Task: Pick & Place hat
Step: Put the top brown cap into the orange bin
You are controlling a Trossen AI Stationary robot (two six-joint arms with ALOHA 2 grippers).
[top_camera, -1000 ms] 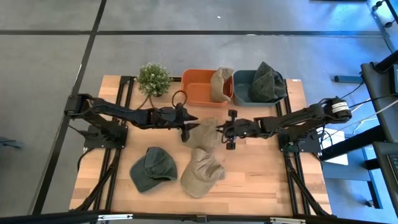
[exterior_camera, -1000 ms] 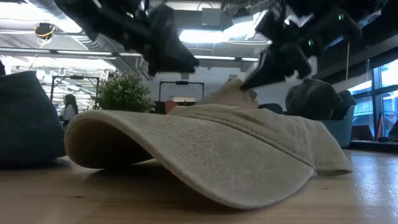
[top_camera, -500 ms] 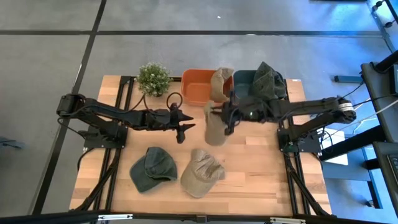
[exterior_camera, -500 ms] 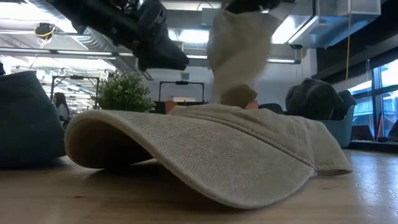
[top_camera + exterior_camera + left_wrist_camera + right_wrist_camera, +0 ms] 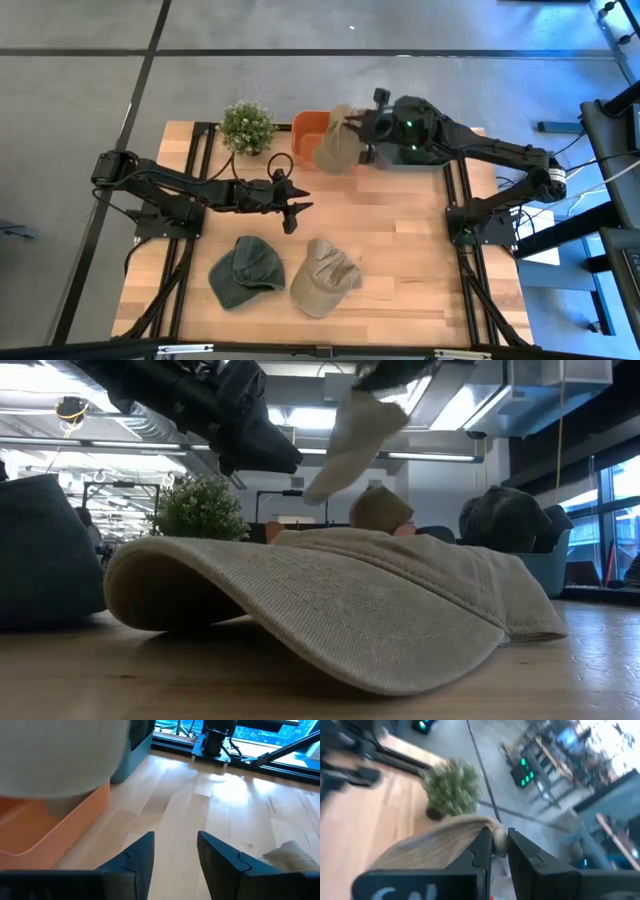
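Cloth caps, plastic bins, pale wood

The tan cap was matt, ribbed cloth; the green cap was soft matt fabric. The surface was smooth, lightly glossy wood, the orange bin smooth plastic, and the left tool matt black.

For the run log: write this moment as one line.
right gripper: shut on beige cloth cap, above orange plastic bin | left gripper: open, over wooden table

Apart from cut-off white lettering on the right gripper, no readable text, label, brand, number or sign shows in any view.
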